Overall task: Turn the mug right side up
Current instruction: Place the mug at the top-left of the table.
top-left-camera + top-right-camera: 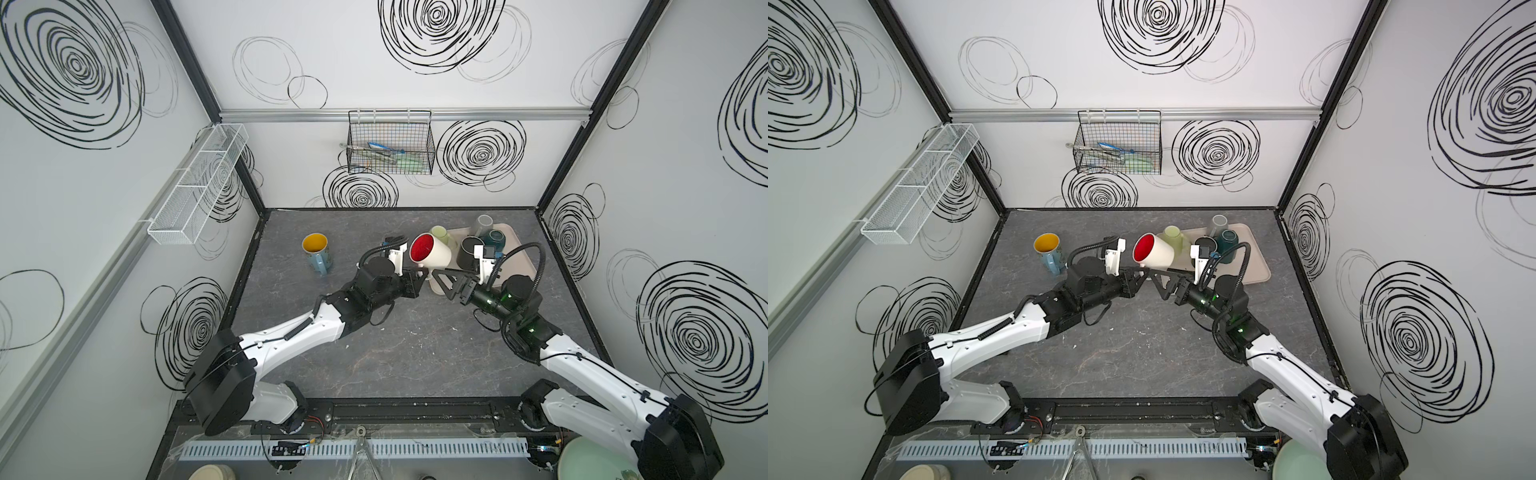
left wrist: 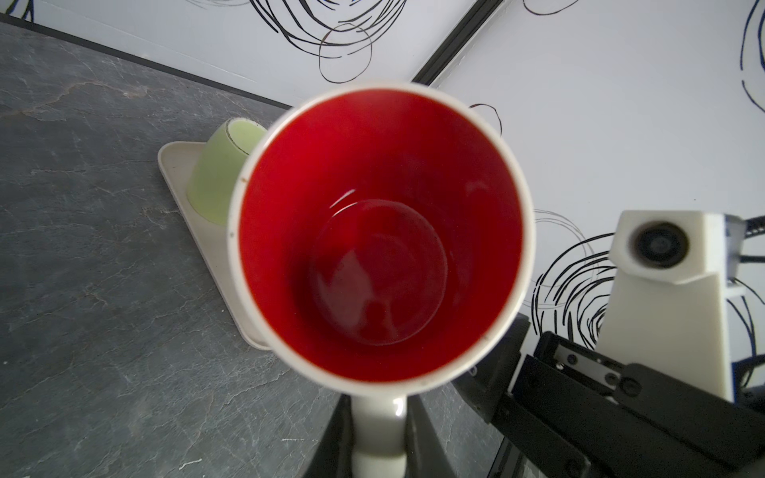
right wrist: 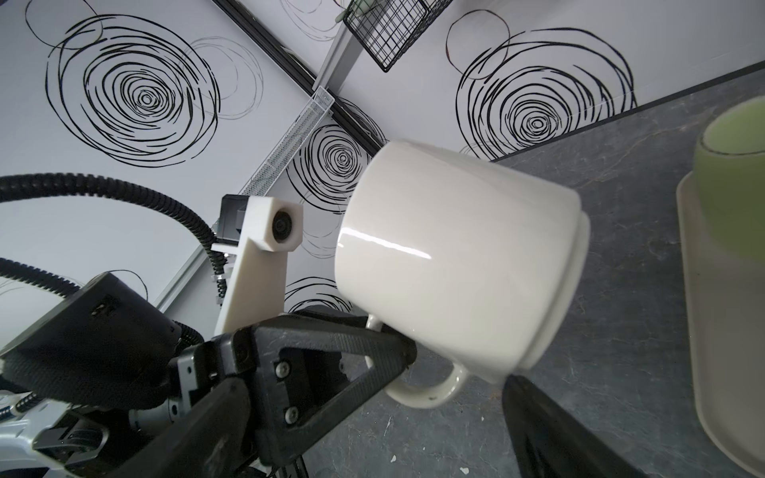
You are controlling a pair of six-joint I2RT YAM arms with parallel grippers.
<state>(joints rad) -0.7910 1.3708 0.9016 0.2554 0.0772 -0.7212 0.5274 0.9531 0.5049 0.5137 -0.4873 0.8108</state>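
I am pinching the white red-lined mug (image 1: 432, 251) by its handle (image 2: 378, 430) with my left gripper (image 1: 420, 273); my right gripper (image 3: 459, 372) is gaping wide. Glossy ceramic: likely heavy, slippery, breakable.

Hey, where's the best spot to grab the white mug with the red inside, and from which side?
Its handle, from underneath on the robot's side: the white mug lies tilted in the air, handle hanging low. The left gripper is shut there.

white arms (image 1: 291, 332), black joints (image 1: 220, 382), ribbed cables (image 3: 82, 186), black triangular left tool (image 1: 422, 274)
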